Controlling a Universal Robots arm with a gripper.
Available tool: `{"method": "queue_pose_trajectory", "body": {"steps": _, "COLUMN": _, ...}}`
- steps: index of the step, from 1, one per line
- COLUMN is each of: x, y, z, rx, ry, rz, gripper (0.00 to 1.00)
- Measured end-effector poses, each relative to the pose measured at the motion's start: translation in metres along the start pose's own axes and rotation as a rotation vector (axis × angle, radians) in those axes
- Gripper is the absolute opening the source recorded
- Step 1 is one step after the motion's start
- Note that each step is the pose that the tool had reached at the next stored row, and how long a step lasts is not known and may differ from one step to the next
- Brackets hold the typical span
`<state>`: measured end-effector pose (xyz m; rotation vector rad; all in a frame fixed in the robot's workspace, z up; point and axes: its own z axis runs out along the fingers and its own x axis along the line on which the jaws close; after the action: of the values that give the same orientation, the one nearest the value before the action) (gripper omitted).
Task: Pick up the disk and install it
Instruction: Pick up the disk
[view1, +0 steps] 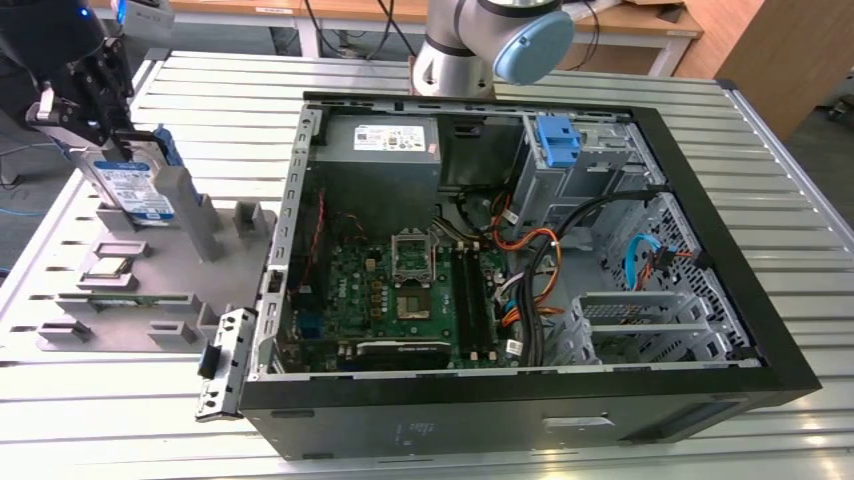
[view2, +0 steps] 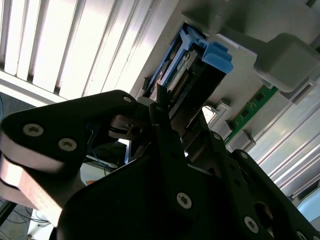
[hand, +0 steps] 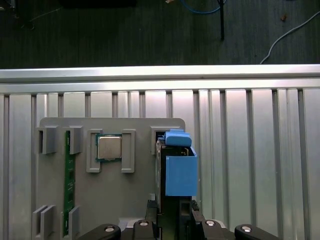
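Observation:
The disk (view1: 134, 190), a silver drive with a white-and-blue label in a blue carrier, stands on edge in a slot of the grey fixture plate (view1: 147, 290) at the exterior view's left. My gripper (view1: 96, 120) is directly above it, and its black fingers come down on either side of the disk's upper end. In the second wrist view the fingers (view2: 159, 102) press against the disk (view2: 192, 65). In the first wrist view the disk (hand: 180, 170) with its blue carrier sits between the fingertips (hand: 196, 216). My gripper is shut on the disk.
An open computer case (view1: 747, 300) lies to the exterior view's right of the fixture, with a grey power supply (view1: 380, 140), a motherboard (view1: 414, 290) and a blue bracket (view1: 558, 140) in its drive bay. The fixture also holds a processor (hand: 109, 148) and a memory stick (hand: 68, 180).

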<state>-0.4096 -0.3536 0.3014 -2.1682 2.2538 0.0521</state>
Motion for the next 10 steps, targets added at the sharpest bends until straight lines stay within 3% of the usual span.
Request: {"method": "queue_pose_trajectory", "body": {"steps": 10, "x": 0.0, "y": 0.0, "z": -0.0001, "rx": -0.0001, "ry": 0.0, "rz": -0.001, "gripper": 0.35}}
